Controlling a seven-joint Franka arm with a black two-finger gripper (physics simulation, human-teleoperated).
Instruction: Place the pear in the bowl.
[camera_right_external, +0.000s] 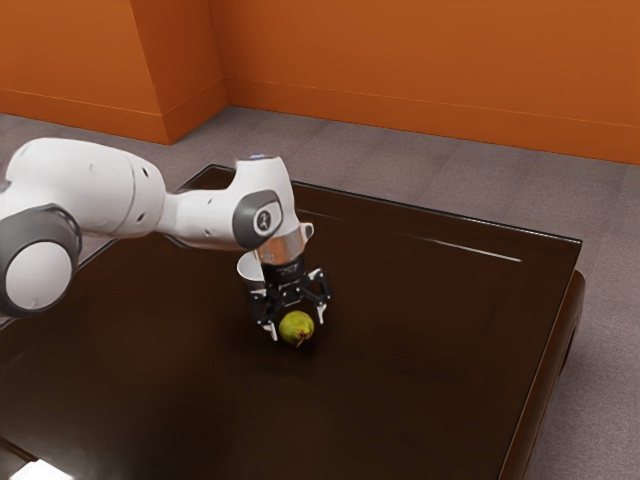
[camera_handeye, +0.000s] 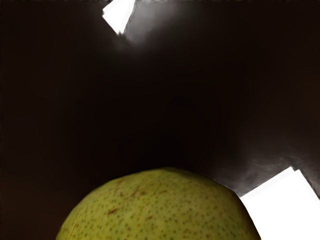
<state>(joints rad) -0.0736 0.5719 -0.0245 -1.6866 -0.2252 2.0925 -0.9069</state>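
Note:
My gripper (camera_right_external: 298, 324) is low over the dark table, its fingers spread wide around the pear (camera_right_external: 296, 328), with one fingertip on either side and a small gap at each. The pear is yellow-green and sits between them. Speckled skin of the pear (camera_handeye: 160, 207) looms large at the wrist view's lower edge, close under my hand. Behind the gripper, partly hidden by it, stands the white bowl (camera_right_external: 249, 268).
The dark tabletop (camera_right_external: 420, 370) has a raised rim. A bright white object (camera_right_external: 42, 471) lies at the exterior view's lower left corner. Two bright white angular shapes, one at the upper edge (camera_handeye: 120, 15) and another at lower right (camera_handeye: 282, 210), flank the pear in the wrist view.

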